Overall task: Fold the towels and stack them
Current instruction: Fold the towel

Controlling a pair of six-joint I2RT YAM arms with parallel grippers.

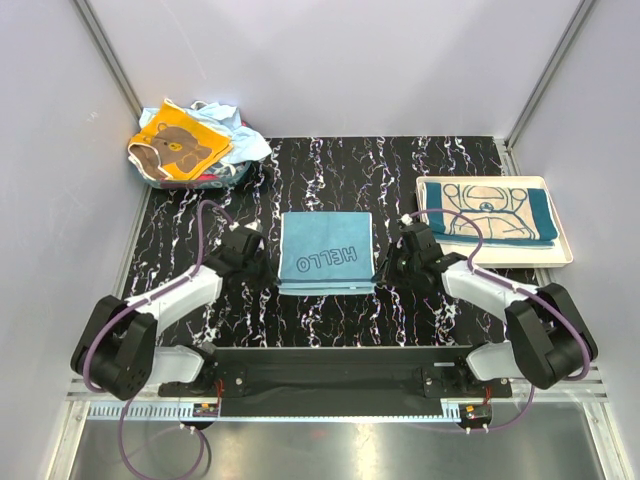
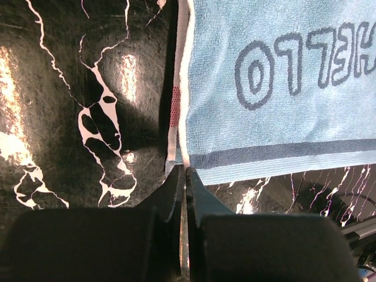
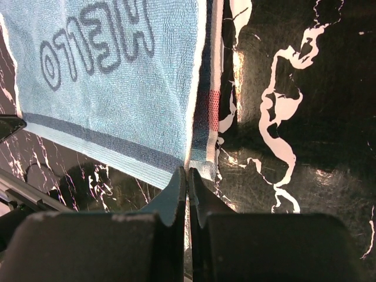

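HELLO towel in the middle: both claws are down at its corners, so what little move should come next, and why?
Probably a small, even release of both corners. The left gripper and right gripper are each shut at a near corner of the HELLO towel, seemingly pinching it, while it lies flat on the table. Letting go together should keep it square for another fold.

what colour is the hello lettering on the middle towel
Dark slate-blue outlined letters on the light blue towel, clearest in the left wrist view.
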